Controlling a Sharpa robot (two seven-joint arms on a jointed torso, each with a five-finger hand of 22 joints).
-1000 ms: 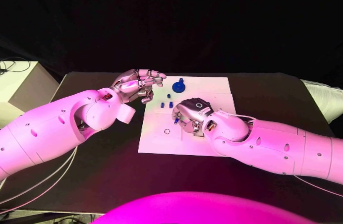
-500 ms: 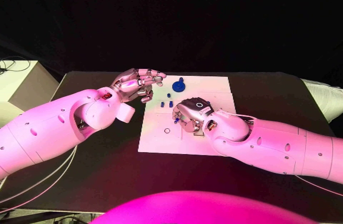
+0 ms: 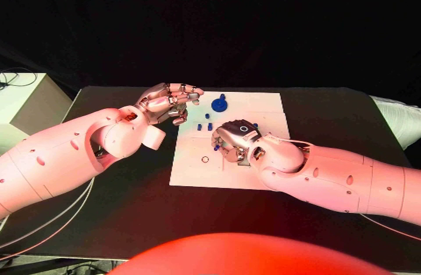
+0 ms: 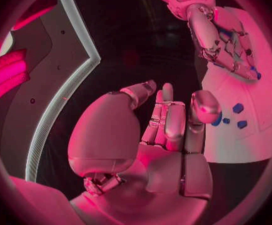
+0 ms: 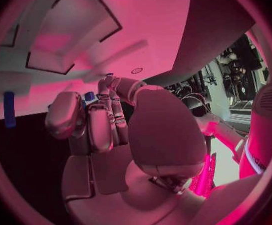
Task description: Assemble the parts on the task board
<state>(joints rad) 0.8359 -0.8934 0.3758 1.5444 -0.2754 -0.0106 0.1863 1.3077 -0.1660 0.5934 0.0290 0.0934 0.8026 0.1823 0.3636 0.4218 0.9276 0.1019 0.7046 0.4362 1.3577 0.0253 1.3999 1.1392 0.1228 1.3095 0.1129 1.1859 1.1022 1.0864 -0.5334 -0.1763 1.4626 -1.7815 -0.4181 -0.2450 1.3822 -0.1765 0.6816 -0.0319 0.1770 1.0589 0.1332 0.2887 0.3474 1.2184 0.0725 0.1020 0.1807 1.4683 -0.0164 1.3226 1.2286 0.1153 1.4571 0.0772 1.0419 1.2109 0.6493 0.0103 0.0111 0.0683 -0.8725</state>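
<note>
**Head view: both hands over the white task board**

Head view shows the whole layout: the task board (image 3: 230, 165) lies mid-counter (image 3: 333, 111), with the left hand (image 3: 167, 103) at its far left corner and the right hand (image 3: 235, 140) above its middle. A larger round blue part (image 3: 218, 105) stands near the board's far edge, and small blue parts (image 3: 204, 127) lie between the two hands. A small ring mark (image 3: 204, 160) sits on the near half of the board.

The left wrist view adds what the head view hides: the left hand (image 4: 167, 130) has its fingers curled in toward the palm with nothing between them, hovering off the board's edge (image 4: 248, 130) beside a few blue parts (image 4: 238, 108). It also shows the right hand (image 4: 220, 35) with fingers bent above the board, blue bits at the fingertips.

The right wrist view looks past the right hand (image 5: 105, 120), fingers curled, a small blue part (image 5: 90, 96) at the fingertips; whether it is held I cannot tell. Another blue part (image 5: 9, 109) lies by the board's edge.
</note>
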